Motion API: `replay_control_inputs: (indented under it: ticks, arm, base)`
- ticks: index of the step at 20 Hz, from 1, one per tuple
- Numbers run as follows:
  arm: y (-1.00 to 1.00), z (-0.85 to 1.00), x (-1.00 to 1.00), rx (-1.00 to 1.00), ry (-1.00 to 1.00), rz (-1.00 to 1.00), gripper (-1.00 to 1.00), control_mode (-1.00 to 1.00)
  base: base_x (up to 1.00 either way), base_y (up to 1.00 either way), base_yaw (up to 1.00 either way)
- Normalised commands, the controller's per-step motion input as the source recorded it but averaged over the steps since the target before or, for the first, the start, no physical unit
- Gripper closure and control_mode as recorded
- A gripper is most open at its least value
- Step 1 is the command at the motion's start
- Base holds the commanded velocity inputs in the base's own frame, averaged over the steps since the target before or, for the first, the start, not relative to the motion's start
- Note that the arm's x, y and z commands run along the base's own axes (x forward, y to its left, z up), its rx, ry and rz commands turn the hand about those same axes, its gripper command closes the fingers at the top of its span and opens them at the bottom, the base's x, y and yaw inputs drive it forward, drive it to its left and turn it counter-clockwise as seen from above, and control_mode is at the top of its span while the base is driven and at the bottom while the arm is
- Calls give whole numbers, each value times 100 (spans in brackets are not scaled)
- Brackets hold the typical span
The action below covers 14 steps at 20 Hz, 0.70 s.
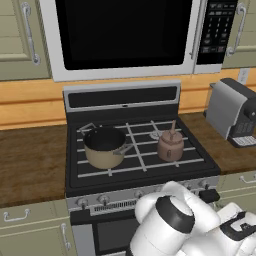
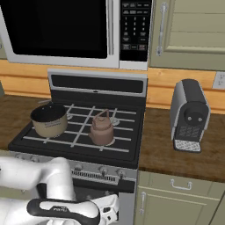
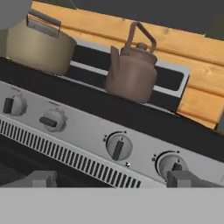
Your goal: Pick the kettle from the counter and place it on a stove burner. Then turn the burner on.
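Jaws wide, facing stove knobs

A small, squat copper-brown kettle stands upright on the black stove grate, right of centre in the left base view and at centre in the right base view. Its arched handle rises above a knobbed lid. It sits over a round grey stove burner. Dark brown wood-grain worktop runs along both sides of the stove.
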Motion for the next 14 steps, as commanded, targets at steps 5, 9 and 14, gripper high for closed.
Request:
replay_control_inputs:
  ticks: [5, 9, 14]
  arm:
    - [-63, 5, 45, 23, -11, 1, -100, -100]
    - [-10, 1, 14, 9, -4, 1, -100, -100]
    - [0, 15, 31, 10, -10, 0, -100, -100]
  base:
    - [0, 0, 0]
    - [0, 0, 0]
    - [0, 0, 0]
